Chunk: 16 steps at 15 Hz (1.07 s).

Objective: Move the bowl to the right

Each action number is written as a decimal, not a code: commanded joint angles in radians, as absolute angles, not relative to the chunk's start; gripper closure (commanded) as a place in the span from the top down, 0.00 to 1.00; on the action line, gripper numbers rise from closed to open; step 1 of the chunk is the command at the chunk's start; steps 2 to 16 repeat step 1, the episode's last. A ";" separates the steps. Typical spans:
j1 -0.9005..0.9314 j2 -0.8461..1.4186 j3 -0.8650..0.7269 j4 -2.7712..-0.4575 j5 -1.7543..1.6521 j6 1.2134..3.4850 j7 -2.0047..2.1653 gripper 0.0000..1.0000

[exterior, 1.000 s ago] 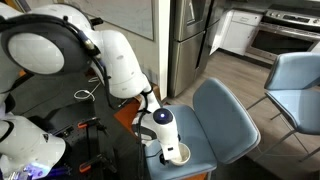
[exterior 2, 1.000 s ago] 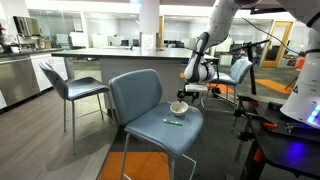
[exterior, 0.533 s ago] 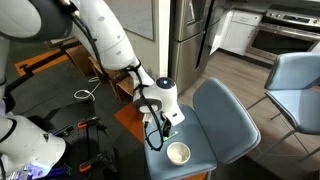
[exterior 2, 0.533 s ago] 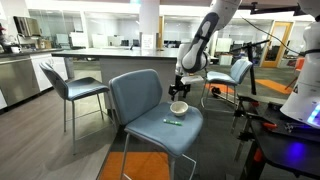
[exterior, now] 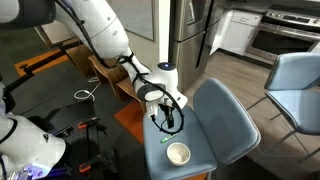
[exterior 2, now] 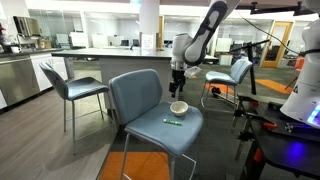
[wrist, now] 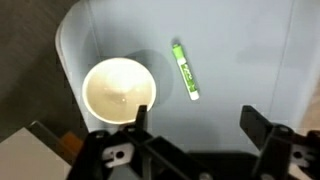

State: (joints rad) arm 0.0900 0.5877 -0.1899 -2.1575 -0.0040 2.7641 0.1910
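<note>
The small cream bowl [exterior: 178, 153] sits on the blue-grey chair seat [exterior: 215, 125] near its front edge. It also shows in the other exterior view [exterior 2: 178, 108] and at the left of the wrist view [wrist: 118, 90]. A thin green marker [wrist: 185, 70] lies on the seat beside the bowl, seen too in an exterior view [exterior 2: 173, 121]. My gripper [exterior: 172, 122] hangs above the seat, apart from the bowl, open and empty; its two dark fingers frame the wrist view [wrist: 198, 118].
The chair's back [exterior 2: 135, 95] rises behind the seat. Another chair [exterior 2: 72, 88] stands by the counter, and one more [exterior: 295, 85] by the kitchen. Orange-framed equipment and cables [exterior: 85, 95] sit beside the robot base.
My gripper has let go of the bowl, lifted up and moved away from it. The bowl stays on the seat near the front edge.
</note>
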 commanded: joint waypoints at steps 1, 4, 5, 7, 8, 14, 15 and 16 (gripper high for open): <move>0.057 0.563 -0.156 -2.164 -0.054 2.738 0.108 1.00; 0.057 0.563 -0.156 -2.164 -0.054 2.738 0.108 1.00; 0.057 0.563 -0.156 -2.164 -0.054 2.738 0.108 1.00; 0.057 0.563 -0.156 -2.164 -0.054 2.738 0.108 1.00; 0.057 0.563 -0.156 -2.164 -0.054 2.738 0.108 1.00; 0.057 0.563 -0.156 -2.164 -0.054 2.738 0.108 1.00; 0.057 0.563 -0.156 -2.164 -0.054 2.738 0.108 1.00; 0.057 0.563 -0.156 -2.164 -0.054 2.738 0.108 1.00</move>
